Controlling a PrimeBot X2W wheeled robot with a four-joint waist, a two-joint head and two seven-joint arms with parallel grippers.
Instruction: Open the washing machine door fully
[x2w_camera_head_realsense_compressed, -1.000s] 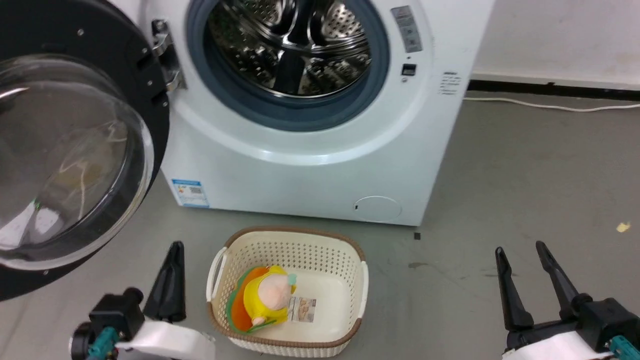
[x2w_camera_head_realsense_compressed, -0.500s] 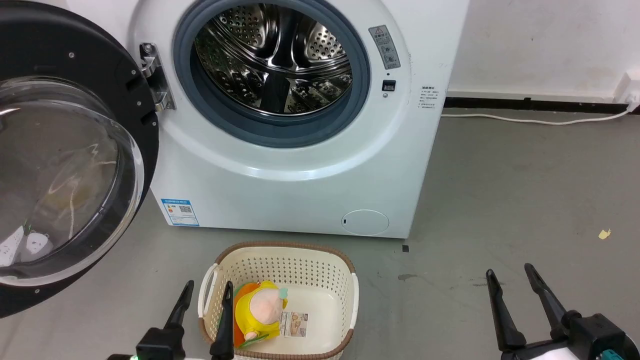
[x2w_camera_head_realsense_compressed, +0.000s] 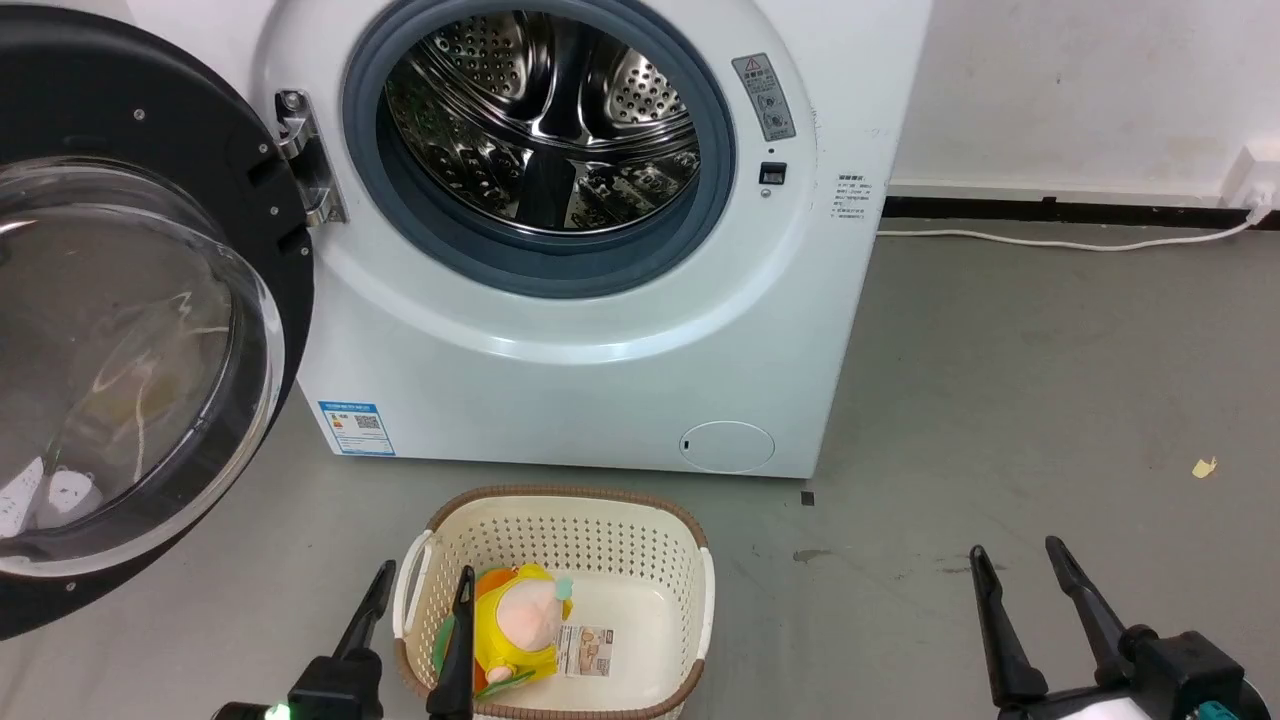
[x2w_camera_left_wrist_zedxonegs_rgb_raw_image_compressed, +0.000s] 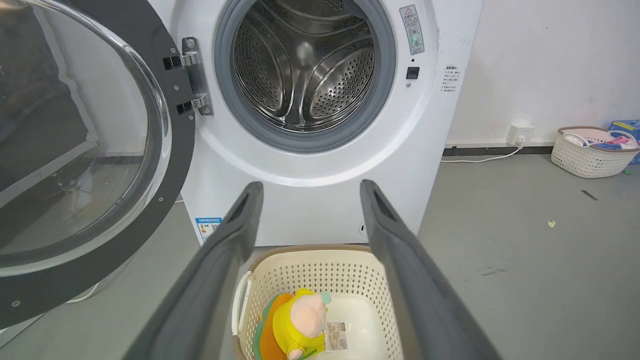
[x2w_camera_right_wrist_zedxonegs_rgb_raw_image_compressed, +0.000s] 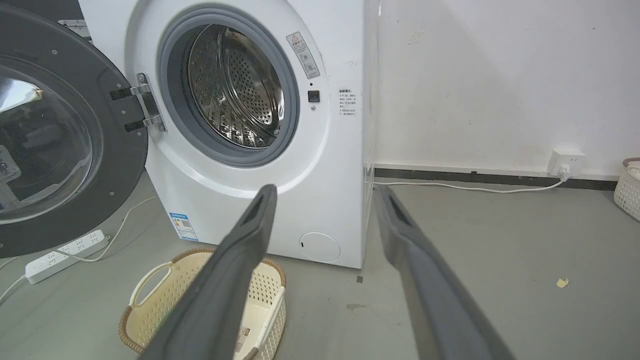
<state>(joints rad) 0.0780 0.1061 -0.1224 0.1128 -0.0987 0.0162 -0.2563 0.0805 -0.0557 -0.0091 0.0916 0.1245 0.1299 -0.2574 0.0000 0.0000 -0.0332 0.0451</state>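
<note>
The washing machine door (x2w_camera_head_realsense_compressed: 140, 330) is swung wide open to our left, hanging off its hinge beside the drum opening of the washing machine (x2w_camera_head_realsense_compressed: 560, 390). Our left gripper (x2w_camera_head_realsense_compressed: 425, 575) and right gripper (x2w_camera_head_realsense_compressed: 1015, 550) hover low over the grey floor (x2w_camera_head_realsense_compressed: 1000, 400), fingers spread, holding nothing. A cream basket (x2w_camera_head_realsense_compressed: 560, 500) with a plush toy (x2w_camera_head_realsense_compressed: 520, 620) sits just in front. Behind is a white wall (x2w_camera_head_realsense_compressed: 1080, 90) (a bit scuffed). The blue sticker (x2w_camera_head_realsense_compressed: 356, 428) has a QR code, but its print's too small to read.
</note>
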